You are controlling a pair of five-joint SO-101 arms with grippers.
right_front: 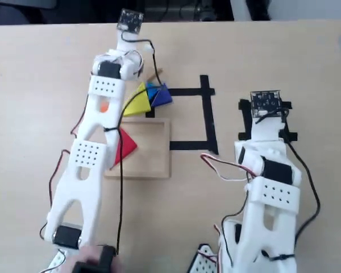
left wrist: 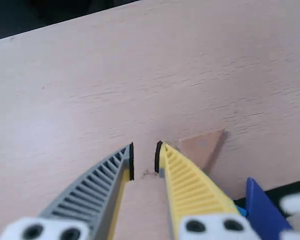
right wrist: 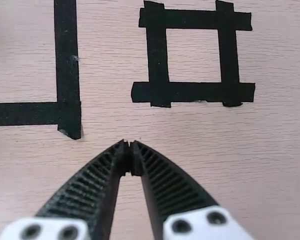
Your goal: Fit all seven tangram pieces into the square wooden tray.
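While the bench [right_front: 34, 68] carries a tray [right_front: 153, 165] showing one red piece [right_front: 127, 145], the job looks barely begun. A yellow piece [right_front: 137, 103] and a blue piece [right_front: 161, 95] lie at its 12 o'clock edge, with a tan piece [left wrist: 202, 147] beyond. The left hand [left wrist: 144, 160], parted and empty, hangs beside the tan piece. The right hand [right wrist: 128, 150] is clenched and empty.

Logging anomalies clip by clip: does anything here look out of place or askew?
Yes. The yellow piece and blue piece lie bunched together, overlapping, just beyond the far edge of the tray over black tape, not inside it. The red piece lies in the tray, partly under an arm.
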